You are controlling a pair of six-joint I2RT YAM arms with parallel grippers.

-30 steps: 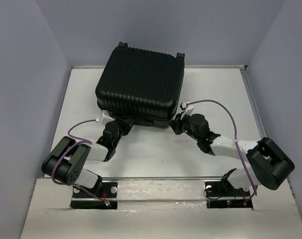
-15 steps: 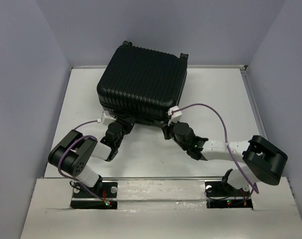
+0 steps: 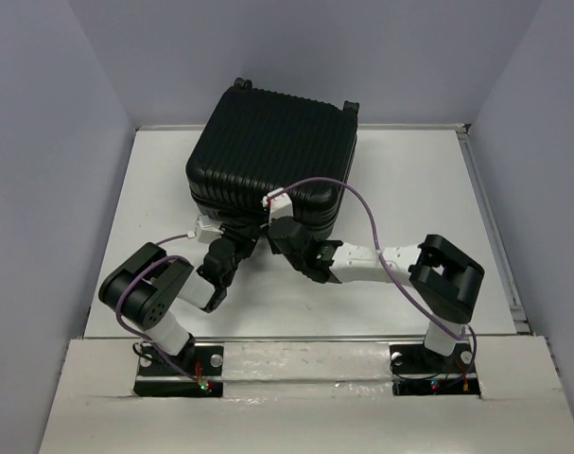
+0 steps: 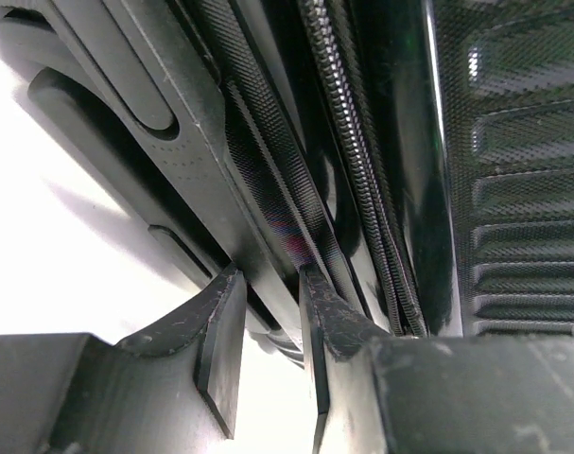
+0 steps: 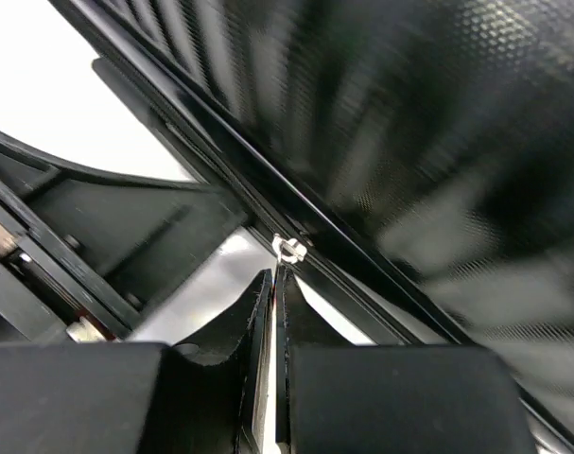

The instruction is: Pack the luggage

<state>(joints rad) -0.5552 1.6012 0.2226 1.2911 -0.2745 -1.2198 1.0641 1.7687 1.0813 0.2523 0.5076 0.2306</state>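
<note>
"So, where's the luggage (image 3: 268, 142)?"

"Lying flat on the table (image 3: 409, 189), toward the far side and a little left of centre. It's closed up, ribbed side on top."

"Which way does it point?"

"Wheels (image 3: 237, 85) at the far end. The long axis runs near to far, leaning slightly right as it goes back."

"And the left claw (image 4: 268, 317)?"

"Partly closed, pinching the black handle bar near the middle of the near side."

"The right claw (image 5: 275, 284)?"

"Closed tight, tips together, right up against a small silver zip tab (image 5: 287, 249) on the near seam. Whether it's actually nipping the tab, I can't tell."
</note>
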